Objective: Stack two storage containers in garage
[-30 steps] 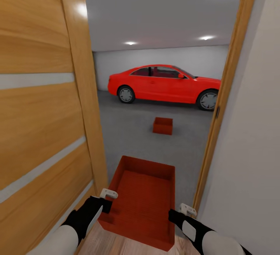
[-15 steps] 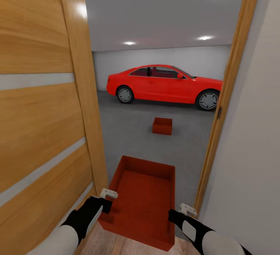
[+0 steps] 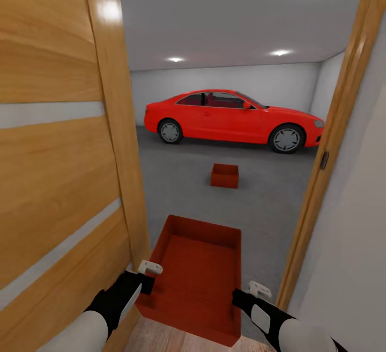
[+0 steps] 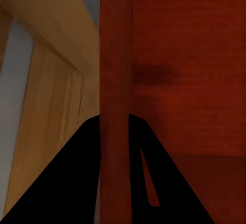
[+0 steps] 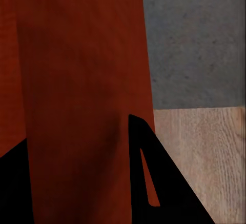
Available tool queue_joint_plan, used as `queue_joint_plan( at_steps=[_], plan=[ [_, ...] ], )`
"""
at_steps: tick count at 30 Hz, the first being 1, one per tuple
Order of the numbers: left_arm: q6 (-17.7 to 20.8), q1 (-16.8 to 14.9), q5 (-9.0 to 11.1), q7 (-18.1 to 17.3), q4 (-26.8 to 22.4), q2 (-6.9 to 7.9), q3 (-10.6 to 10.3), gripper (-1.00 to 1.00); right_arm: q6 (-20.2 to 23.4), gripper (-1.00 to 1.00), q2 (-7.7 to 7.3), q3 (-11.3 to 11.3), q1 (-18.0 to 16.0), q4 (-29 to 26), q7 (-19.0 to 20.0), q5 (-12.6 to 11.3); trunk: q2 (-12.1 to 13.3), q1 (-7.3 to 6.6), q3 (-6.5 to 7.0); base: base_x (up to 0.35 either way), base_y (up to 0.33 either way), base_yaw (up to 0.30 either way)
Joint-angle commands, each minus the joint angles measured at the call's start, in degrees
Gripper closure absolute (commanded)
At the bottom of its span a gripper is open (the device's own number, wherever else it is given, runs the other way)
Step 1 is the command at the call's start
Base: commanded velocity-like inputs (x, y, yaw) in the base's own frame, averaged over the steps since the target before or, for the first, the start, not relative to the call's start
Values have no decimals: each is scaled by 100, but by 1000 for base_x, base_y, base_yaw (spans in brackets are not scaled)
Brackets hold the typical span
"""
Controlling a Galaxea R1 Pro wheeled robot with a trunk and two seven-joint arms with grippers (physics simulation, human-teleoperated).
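Both grippers hold one orange-red storage container between them in a doorway facing the garage.

My left gripper [image 3: 143, 282] clamps the near container [image 3: 195, 282] by its left wall, and my right gripper [image 3: 241, 297] clamps its right wall; in the left wrist view the dark fingers [image 4: 77, 183] sit either side of the thin red wall [image 4: 115, 106], and the right wrist view shows the same pinch on the container [image 5: 82, 80]. It hangs level, open side up, over the line where pale wood planks [image 5: 205, 152] meet the dark grey floor [image 3: 177, 180]. A wood-panelled door [image 3: 59, 153] stands close on my left, the door frame [image 3: 332, 148] on my right. The far container [image 3: 224, 175] rests on the garage floor, short of the red car [image 3: 230, 121].
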Motion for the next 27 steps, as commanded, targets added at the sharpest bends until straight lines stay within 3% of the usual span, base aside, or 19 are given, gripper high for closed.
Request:
queue_joint_plan(
  at_steps=[1, 14, 27],
  plan=[
    [39, -4, 330, 15, -7, -67, 85, 100, -340, 100, 28, 234, 4, -21, 3, 41, -3, -1, -3, 8, 7, -257],
    [40, -4, 330, 15, -5, -65, 85, 100, -338, 100, 28, 236, 4, -21, 3, 41, -3, -1, 48, 1, 15, -264],
    [40, -4, 330, 15, -1, -65, 85, 100, -334, 100, 28, 235, 4, -22, 3, 41, -3, -1, 55, 0, 263, -55]
  ],
)
